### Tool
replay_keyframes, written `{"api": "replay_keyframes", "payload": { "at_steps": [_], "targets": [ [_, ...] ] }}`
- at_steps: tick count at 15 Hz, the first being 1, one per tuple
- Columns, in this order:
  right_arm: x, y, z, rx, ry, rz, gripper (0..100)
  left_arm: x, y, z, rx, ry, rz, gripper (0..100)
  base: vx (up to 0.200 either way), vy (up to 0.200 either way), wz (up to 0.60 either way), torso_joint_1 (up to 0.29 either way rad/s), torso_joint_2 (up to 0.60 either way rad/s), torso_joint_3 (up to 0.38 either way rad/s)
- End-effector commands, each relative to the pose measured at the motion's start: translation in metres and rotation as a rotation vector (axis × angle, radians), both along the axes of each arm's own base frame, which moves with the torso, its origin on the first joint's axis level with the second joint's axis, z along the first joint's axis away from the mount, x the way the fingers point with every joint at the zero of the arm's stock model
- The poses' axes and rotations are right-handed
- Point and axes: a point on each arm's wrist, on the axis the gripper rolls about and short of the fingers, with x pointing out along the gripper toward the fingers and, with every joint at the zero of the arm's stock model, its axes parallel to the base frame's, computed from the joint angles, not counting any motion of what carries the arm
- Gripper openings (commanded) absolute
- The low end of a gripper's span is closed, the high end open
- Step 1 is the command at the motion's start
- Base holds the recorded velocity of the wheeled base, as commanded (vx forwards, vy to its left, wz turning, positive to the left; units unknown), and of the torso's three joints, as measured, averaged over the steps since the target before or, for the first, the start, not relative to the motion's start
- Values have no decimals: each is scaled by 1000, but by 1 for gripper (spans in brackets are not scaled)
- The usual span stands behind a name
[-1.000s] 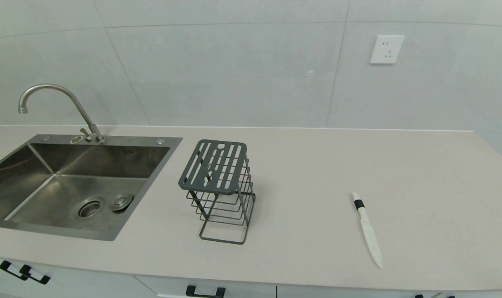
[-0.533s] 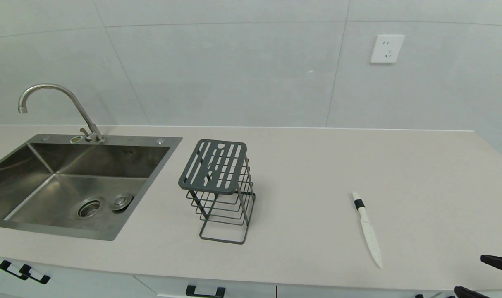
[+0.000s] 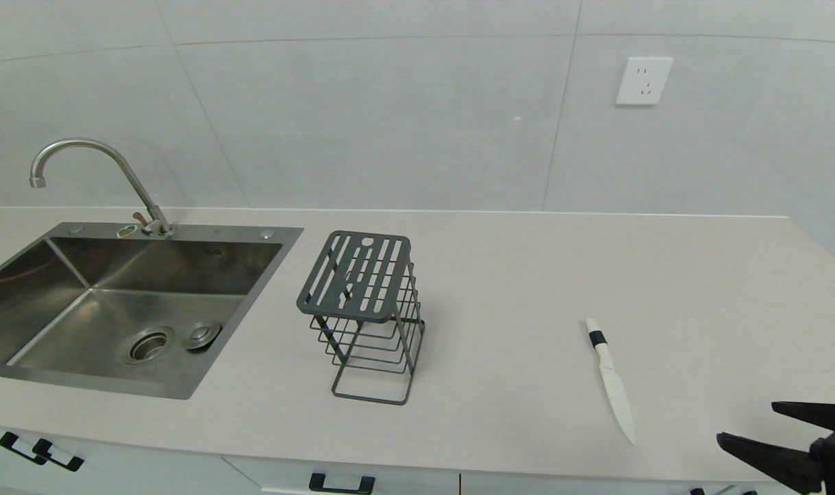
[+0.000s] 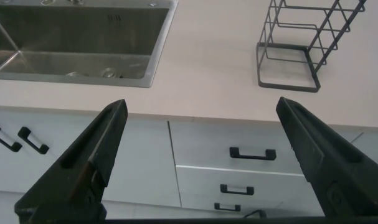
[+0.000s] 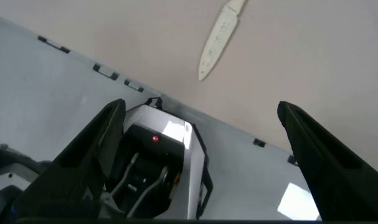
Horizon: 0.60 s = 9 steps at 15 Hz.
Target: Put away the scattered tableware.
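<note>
A white kitchen knife with a black band between handle and blade (image 3: 610, 378) lies flat on the pale beige countertop (image 3: 527, 275). It is well to the right of the dark grey wire rack with a slotted top plate (image 3: 362, 316). Its handle end points toward the wall and its tip toward the counter's front edge. The rack stands upright just beside the stainless steel sink (image 3: 149, 265), whose curved steel faucet (image 3: 134, 184) rises at the back rim. A white wall socket (image 3: 643, 81) sits on the grey tiled wall above the counter's right part. The black right gripper (image 3: 747, 421) is at the counter's front edge to the right of the knife and apart from it. Its fingers are spread wide with nothing between them, and the right wrist view shows the knife (image 5: 218, 42) beyond them. The black left gripper (image 4: 200, 106) is low in front of the white cabinet drawers with black handles (image 4: 253, 153). It too is spread wide and holds nothing. The foot of the rack (image 4: 288, 62) and the sink's front rim (image 4: 70, 76) lie on the counter beyond it.
</note>
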Motion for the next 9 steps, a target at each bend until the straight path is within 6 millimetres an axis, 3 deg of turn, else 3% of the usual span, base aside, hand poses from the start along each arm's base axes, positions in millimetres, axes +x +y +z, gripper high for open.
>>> {"api": "replay_keyframes", "payload": {
  "at_steps": [1, 6, 9],
  "targets": [
    [43, 16, 3, -36, 17, 14, 100, 0, 0, 0, -1, 1, 1, 100, 0, 0, 0, 0, 0, 0],
    [94, 34, -8, -34, -8, -78, 100, 0, 0, 0, -3, 1, -1, 100, 0, 0, 0, 0, 0, 0],
    [107, 71, 1, 32, 0, -146, 100, 0, 0, 0, -3, 3, -1, 100, 0, 0, 0, 0, 0, 0]
  ]
}}
